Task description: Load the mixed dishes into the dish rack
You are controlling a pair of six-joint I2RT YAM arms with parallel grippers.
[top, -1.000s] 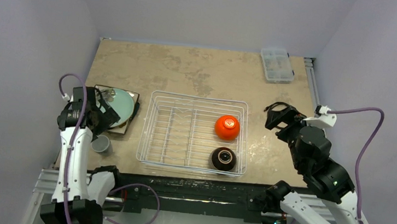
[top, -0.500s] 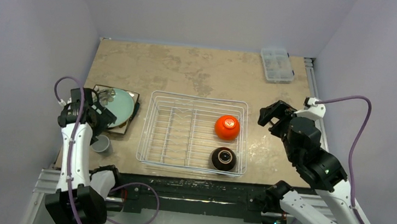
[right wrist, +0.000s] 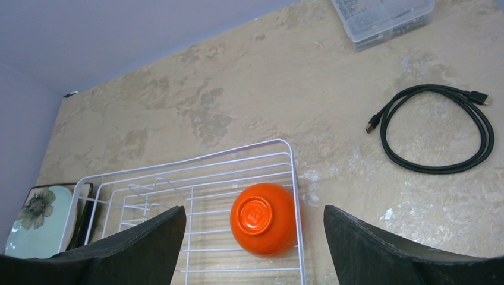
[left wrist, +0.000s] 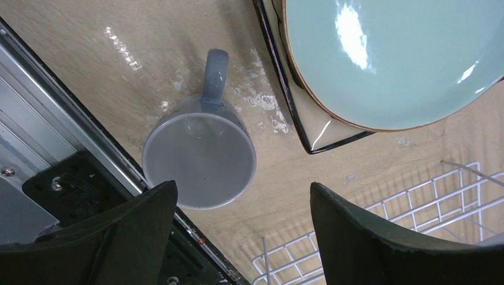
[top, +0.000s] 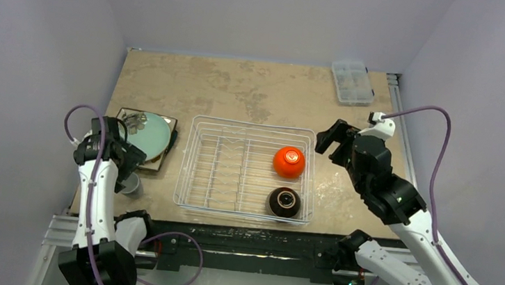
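Note:
The dish rack holds the orange bowl upside down and the dark brown bowl at its right end. The grey cup stands upright on the table left of the rack. The pale-teal plate lies on the square flower-patterned plate. My left gripper is open above the cup, a little to its rack side. My right gripper is open and empty over the rack's right rim, looking down at the orange bowl.
A black coiled cable lies on the table right of the rack. The clear compartment box sits at the far right corner. The table's near metal edge runs close beside the cup.
My right arm has swung left, from right of the rack to over its right rim. My left gripper has moved nearer, from over the plates toward the cup.

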